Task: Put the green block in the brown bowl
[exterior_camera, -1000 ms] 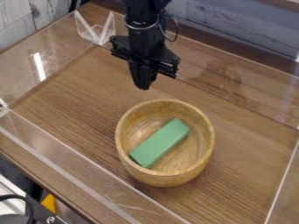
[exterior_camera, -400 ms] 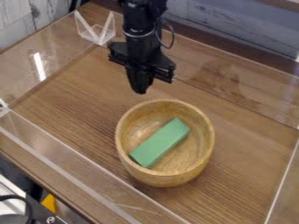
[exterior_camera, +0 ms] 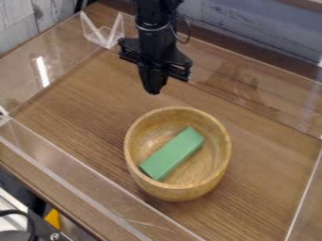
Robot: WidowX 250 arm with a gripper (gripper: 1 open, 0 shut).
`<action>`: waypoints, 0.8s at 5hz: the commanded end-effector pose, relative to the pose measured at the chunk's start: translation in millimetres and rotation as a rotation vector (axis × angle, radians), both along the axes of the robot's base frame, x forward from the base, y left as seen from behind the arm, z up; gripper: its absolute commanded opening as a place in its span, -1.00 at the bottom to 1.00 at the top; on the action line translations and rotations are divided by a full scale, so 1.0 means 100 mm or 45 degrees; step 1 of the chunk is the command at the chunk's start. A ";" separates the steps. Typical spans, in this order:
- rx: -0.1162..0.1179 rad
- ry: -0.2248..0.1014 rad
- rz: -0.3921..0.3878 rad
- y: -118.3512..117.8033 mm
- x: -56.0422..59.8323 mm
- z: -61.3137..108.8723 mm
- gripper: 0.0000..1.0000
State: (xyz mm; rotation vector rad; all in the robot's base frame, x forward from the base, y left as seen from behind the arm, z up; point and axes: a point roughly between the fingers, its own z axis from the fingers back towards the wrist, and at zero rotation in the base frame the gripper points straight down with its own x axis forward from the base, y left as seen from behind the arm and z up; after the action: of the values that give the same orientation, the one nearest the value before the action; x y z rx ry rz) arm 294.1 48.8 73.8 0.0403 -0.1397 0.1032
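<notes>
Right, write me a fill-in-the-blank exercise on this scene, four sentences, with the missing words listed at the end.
1. The green block lies ____ the brown bowl.
2. The gripper points straight ____.
3. Its jaws are ____.
4. The bowl is made of ____.

Missing words: inside; down; shut; wood.
</notes>
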 end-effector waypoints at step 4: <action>-0.008 -0.100 0.277 0.24 0.05 0.50 1.00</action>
State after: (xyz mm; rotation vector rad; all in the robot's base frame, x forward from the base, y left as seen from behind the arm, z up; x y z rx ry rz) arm 291.6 69.6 101.1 0.0391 -0.1323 0.3212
